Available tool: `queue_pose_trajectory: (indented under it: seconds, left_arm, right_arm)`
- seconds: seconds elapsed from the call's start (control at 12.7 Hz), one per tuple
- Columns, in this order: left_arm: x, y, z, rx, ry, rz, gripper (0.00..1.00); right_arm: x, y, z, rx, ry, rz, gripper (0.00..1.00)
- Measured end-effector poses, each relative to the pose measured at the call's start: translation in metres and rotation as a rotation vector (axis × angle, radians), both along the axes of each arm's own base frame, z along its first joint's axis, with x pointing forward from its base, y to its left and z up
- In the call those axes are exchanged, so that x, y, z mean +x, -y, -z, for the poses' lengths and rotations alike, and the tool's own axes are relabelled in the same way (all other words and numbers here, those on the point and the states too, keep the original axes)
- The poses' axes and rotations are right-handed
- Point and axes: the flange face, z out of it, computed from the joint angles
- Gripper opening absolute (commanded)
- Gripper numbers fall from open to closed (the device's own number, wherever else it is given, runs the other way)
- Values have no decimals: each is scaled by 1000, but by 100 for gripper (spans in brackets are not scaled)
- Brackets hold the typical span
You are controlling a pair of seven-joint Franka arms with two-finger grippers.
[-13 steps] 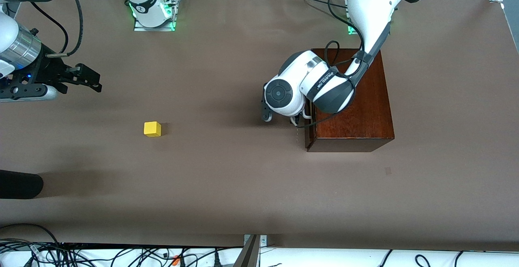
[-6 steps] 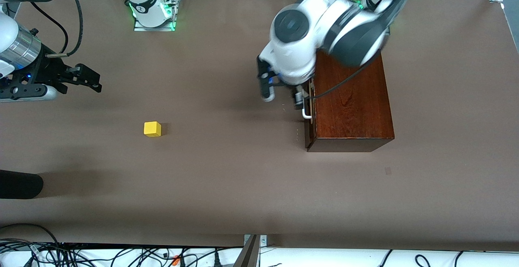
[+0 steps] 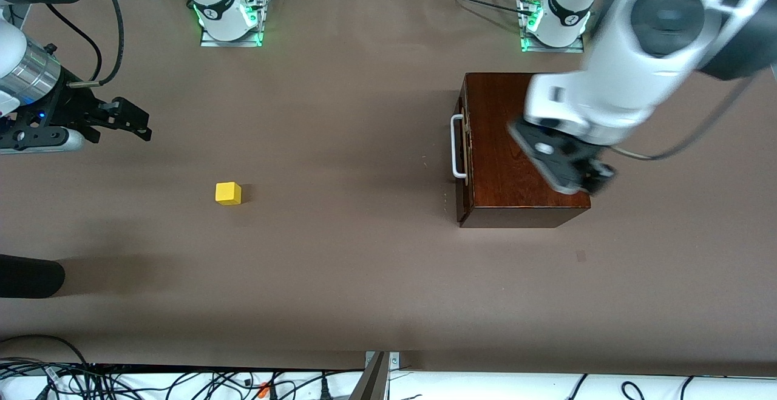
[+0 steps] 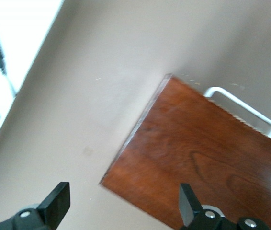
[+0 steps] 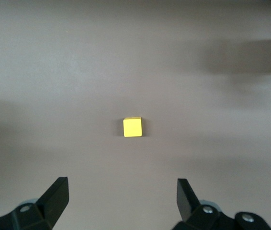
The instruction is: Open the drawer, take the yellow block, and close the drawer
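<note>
In the front view you see the drawer [image 3: 464, 151] pushed in, its white handle [image 3: 456, 147] facing the right arm's end of the surface [image 3: 340, 266]. The block [image 3: 228, 193] sits in the open, well apart from the box [image 3: 522, 145]. Your left gripper [image 3: 567, 166] hangs over the box top; the right gripper [image 3: 130, 118] waits at its own end.

Your left wrist view shows the fingers [image 4: 56, 203] spread above the box's corner.

Your right wrist view shows the fingers [image 5: 56, 196] spread, the block lying apart from them.

Even overhead light casts soft shadows on the brown table [image 3: 340, 266], the left arm [image 3: 631, 66] is motion-blurred, and the wooden box [image 4: 207, 158] looks sharp.
</note>
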Motion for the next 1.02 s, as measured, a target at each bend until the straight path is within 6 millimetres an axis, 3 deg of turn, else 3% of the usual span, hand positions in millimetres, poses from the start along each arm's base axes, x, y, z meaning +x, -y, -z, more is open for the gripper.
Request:
queue_pose_trajectory:
  seconds: [0.16,0.39,0.55,0.86,1.02]
  left_arm:
    - [10,-21,-4,-28,42,-185,100]
    - [22,-54,1,-60,87,-603,100]
    - [25,-67,4,-136,148,-698,100]
    - [-33,-89,-9,-150,136,-877,100]
    - [-51,-103,-20,-102,98,-941,100]
  right_arm:
    - [1,0,1,0,4,1,100]
    - [2,0,1,0,6,1,100]
    - [2,0,1,0,8,1,100]
    - [2,0,1,1,9,1,100]
    - [2,0,1,1,9,1,100]
